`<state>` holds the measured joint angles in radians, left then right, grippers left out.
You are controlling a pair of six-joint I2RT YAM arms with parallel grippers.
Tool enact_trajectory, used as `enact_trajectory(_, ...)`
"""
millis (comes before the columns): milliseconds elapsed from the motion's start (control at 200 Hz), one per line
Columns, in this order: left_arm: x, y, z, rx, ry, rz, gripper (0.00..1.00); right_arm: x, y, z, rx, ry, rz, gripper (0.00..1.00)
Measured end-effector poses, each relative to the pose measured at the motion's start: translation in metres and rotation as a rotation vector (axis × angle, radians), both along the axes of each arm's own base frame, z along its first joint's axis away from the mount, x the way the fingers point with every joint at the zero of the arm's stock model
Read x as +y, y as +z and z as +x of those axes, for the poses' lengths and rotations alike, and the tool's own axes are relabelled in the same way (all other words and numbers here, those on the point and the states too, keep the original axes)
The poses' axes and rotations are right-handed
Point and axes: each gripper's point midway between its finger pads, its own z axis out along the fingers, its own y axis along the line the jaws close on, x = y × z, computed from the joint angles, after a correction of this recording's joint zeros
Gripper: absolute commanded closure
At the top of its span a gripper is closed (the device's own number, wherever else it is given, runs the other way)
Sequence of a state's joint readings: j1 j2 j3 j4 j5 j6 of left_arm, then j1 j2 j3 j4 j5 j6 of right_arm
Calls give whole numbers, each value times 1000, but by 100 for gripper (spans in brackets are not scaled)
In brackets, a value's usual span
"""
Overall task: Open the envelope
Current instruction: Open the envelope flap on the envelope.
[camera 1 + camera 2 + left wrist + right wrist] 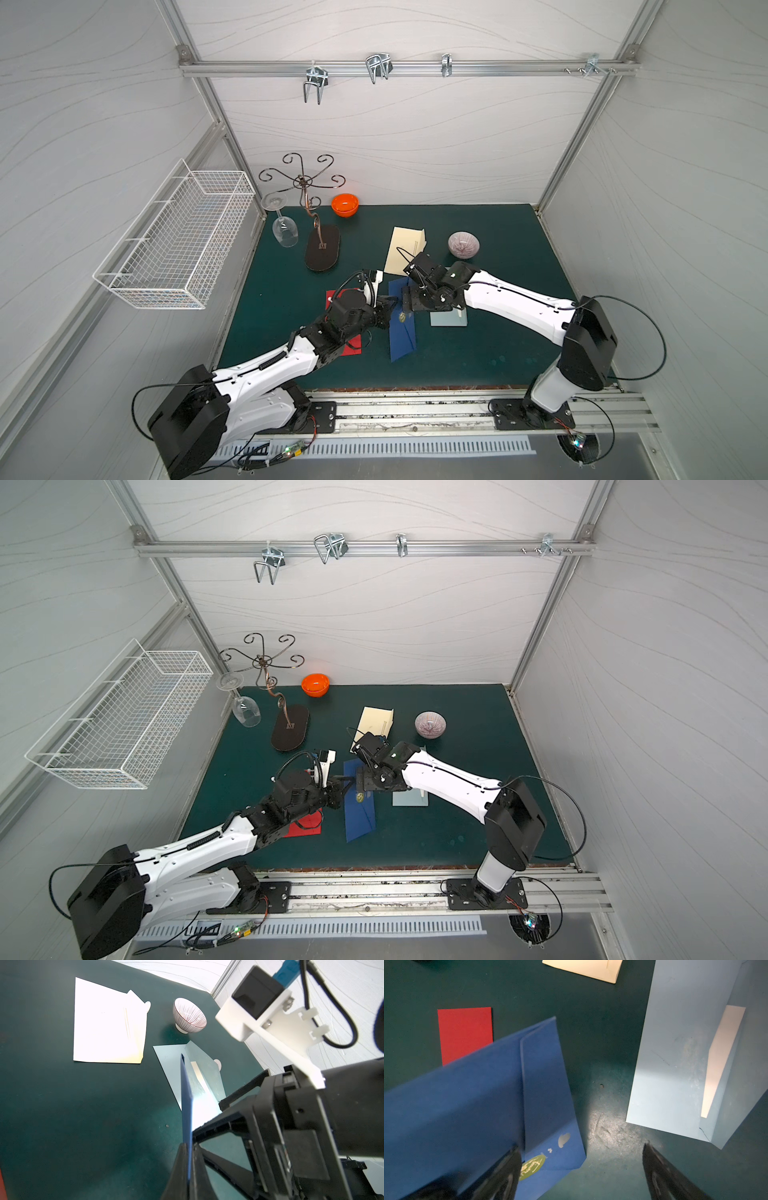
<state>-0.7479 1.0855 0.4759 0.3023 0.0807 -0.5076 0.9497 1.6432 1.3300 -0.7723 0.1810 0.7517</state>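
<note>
Dark blue paper envelope (403, 338) is held up above the green mat (498, 249), just beside the pale blue open envelope (446, 319). Left gripper (188, 1147) is clamped on its edge. Right gripper (581, 1145) stands with jaws wide apart above it, covering part of it in both top views. Round gold seal (532, 1165) is partly hidden behind one finger (500, 1178). Whether it has parted cannot be told.

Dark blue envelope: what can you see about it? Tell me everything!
The dark blue envelope looks like smooth paper, with folded seams, its flap down and a round gold sticker on it. It stands tilted over the green mat, beside a red paper. The left end effector is shut on one edge; the right end effector hangs open just above it.
</note>
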Motion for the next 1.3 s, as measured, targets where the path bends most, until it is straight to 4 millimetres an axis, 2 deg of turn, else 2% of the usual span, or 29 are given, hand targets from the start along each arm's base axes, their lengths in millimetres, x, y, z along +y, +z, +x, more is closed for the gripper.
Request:
enact_trajectory(440,-1,0,-1,2,-4,-3,100,1,0,-2,5,18,12,8)
enact_trajectory(775,-2,2,-2,1,-13,-8,100,1,15,0,-48,-20,102,7)
enact_trajectory(1301,-1,13,-2,-26,-12,-33,100,-5,9,5,-23,-94,121,8)
